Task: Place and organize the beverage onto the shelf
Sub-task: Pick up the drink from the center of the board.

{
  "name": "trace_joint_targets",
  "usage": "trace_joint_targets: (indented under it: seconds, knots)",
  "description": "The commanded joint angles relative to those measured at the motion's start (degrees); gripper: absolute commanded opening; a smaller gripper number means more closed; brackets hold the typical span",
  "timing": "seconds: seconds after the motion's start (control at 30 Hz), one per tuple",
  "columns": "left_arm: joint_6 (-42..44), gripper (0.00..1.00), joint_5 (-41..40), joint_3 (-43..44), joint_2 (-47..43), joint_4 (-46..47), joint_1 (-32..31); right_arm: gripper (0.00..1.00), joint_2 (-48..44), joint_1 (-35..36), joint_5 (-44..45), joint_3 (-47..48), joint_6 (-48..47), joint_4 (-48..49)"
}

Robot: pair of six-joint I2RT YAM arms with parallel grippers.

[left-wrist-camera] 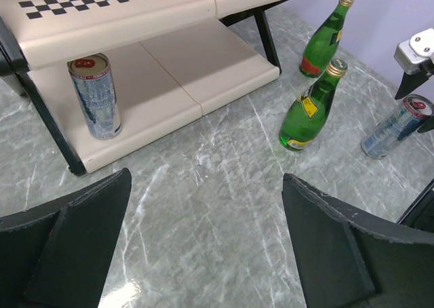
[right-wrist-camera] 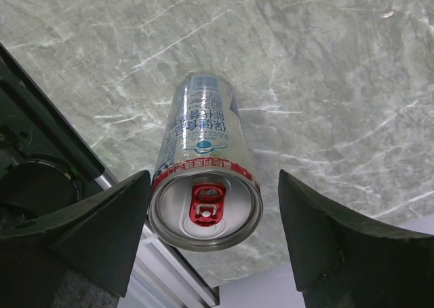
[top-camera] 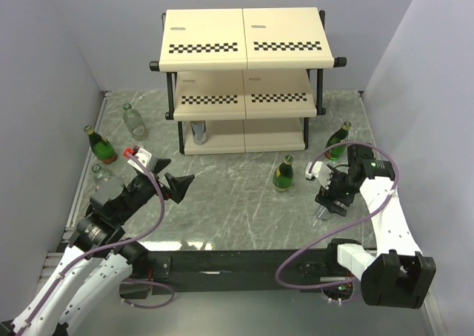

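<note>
The shelf [top-camera: 244, 44] stands at the back centre. A silver-blue can [top-camera: 198, 132] stands on its lowest board, and it also shows in the left wrist view [left-wrist-camera: 95, 98]. A second silver can with a red tab [right-wrist-camera: 205, 186] stands upright on the table. My right gripper [right-wrist-camera: 213, 186] is open around its top, the left finger close against it and a gap on the right. This can also shows in the left wrist view [left-wrist-camera: 397, 126]. My left gripper [left-wrist-camera: 207, 179] is open and empty above bare table, left of centre [top-camera: 184, 188].
Green bottles stand at centre right [top-camera: 284, 175], right of the shelf [top-camera: 338, 141] and at far left [top-camera: 100, 145]. A clear bottle [top-camera: 133, 120] stands left of the shelf and a small clear one [top-camera: 100, 173] is near the left arm. Walls close three sides.
</note>
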Motion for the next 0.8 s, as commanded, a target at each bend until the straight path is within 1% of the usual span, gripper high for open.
trace_joint_targets:
  seconds: [0.0,0.13,0.17,0.23,0.27,0.33,0.37,0.43,0.53,0.63,0.67,0.77]
  knots:
    - [0.02,1.0,1.48,-0.28,0.03,2.61,-0.06,0.8,-1.06,-0.54,-0.26,0.08,0.35,1.58]
    - [0.02,0.99,1.74,-0.45,-0.15,2.87,-0.06,0.67,-0.79,-0.54,-0.62,-0.18,0.18,1.67]
    - [-0.06,1.0,1.83,-0.63,-0.15,3.05,-0.06,0.58,-0.62,-0.55,-0.62,-0.1,0.09,1.67]
    - [-0.07,0.99,1.92,-0.63,-0.15,3.13,-0.06,0.47,-0.36,-0.46,-0.62,-0.01,0.18,1.67]
    - [-0.07,0.99,2.52,-0.8,-0.15,3.4,0.02,0.35,-0.35,-0.46,-0.7,-0.01,0.18,1.67]
    - [0.11,0.99,3.23,-0.98,-0.15,3.92,-0.06,0.21,-0.97,-0.54,-1.05,0.08,-0.17,1.5]
    - [0.02,1.0,3.23,-1.15,-0.23,3.93,-0.06,0.17,-1.14,-0.55,-1.32,0.25,-0.17,1.23]
    - [-0.15,0.99,4.45,-1.85,-0.41,5.67,0.02,0.11,-1.67,-0.46,-2.54,1.57,-0.09,0.09]
    - [0.81,1.0,9.82,-4.49,0.03,10.86,-0.06,0.07,-2.64,-0.55,-4.39,4.37,0.7,-2.45]
    - [-1.38,1.0,12.02,-5.64,1.87,15.26,0.03,0.04,-3.69,-0.46,-6.85,6.92,1.58,-4.48]
    - [-3.47,1.0,12.81,-5.64,2.57,17.88,-0.06,0.04,-4.13,-0.37,-8.07,7.46,1.93,-4.83]
    - [-6.47,1.0,16.41,-5.03,7.31,24.13,-0.59,0.03,-3.87,1.12,-9.4,9.74,4.3,-5.71]
